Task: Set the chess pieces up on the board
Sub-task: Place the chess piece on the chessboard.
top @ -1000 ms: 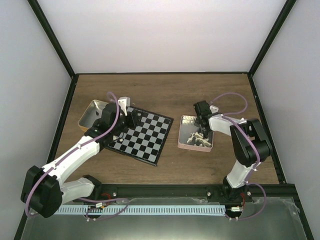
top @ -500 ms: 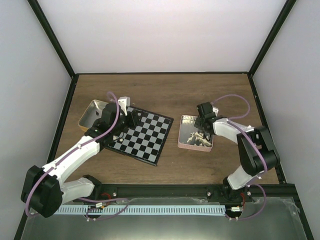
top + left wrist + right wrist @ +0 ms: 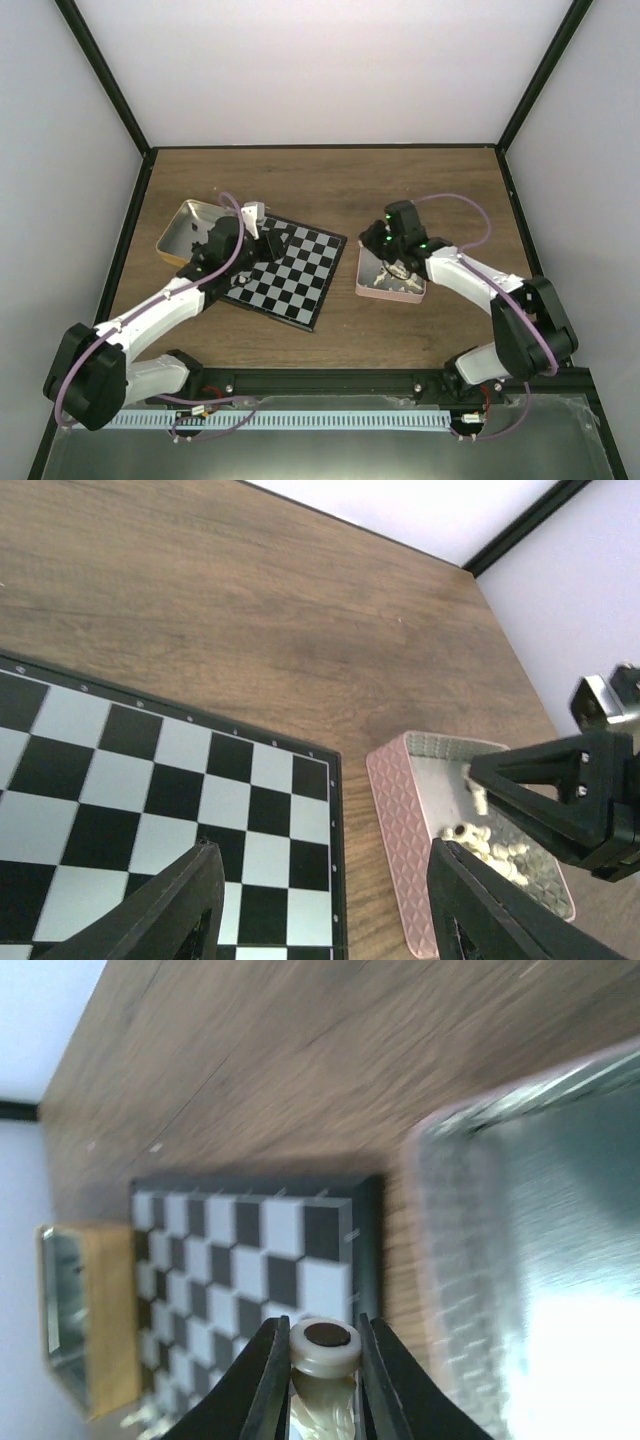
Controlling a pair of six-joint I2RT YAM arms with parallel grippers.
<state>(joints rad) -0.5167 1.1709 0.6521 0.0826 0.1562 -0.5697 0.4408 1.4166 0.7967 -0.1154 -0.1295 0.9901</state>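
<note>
My right gripper point(image 3: 322, 1326) pinches one cream-white chess piece point(image 3: 322, 1365) between its fingers, with the piece's round base and dark centre turned toward my wrist camera. It hangs over the edge of the pink tin point(image 3: 392, 293) nearest the board point(image 3: 290, 278). More cream pieces point(image 3: 492, 850) lie heaped inside that tin. My left gripper point(image 3: 322, 900) stands spread with nothing between its fingers, over the far part of the board. A gold tin point(image 3: 178, 226) sits just beyond the board's left side on the wooden table point(image 3: 330, 190).
</note>
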